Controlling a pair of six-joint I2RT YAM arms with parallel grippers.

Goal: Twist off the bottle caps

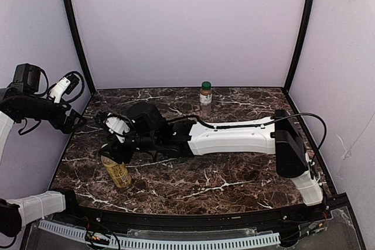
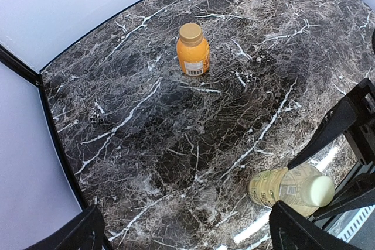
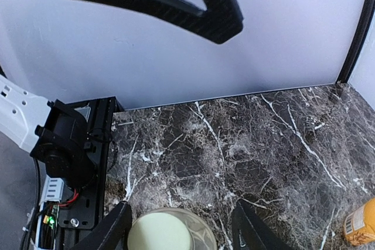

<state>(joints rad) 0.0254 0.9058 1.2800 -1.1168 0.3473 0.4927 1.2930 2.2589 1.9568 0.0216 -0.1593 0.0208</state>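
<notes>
Tea bottle [image 1: 117,173] stands near the front-left corner of the marble table [image 1: 246,185]. It is closer to the front edge than to the left edge, with a strip of bare stone on both those sides. Its cream-white cap [image 3: 159,233] is on.

The right arm [image 1: 234,137] lies stretched low across the middle of the table from the right side. The right gripper [image 3: 181,218] hangs over that cap with its fingers [image 3: 114,229] apart, one to each side of the bottle's neck. In the right wrist view a sliver of marble shows between the right-hand finger and the bottle's shoulder, so the jaws are not clamped on it.

The orange juice bottle [image 2: 193,57], with its orange cap [image 2: 190,32] on, stands upright toward mid-table. It is well apart from the tea bottle, with open stone all round it. In the top view the arm hides it.

The clear bottle [image 1: 205,102], with its dark green cap [image 1: 205,85], stands toward the back, with a stretch of stone between it and the back wall [image 1: 187,27], well apart from the other two.

The left gripper [image 2: 187,209] is raised at the table's left edge, looking down on the stone with its jaws spread wide. Bare marble runs between the right arm and the front edge, out to the front-right corner.
</notes>
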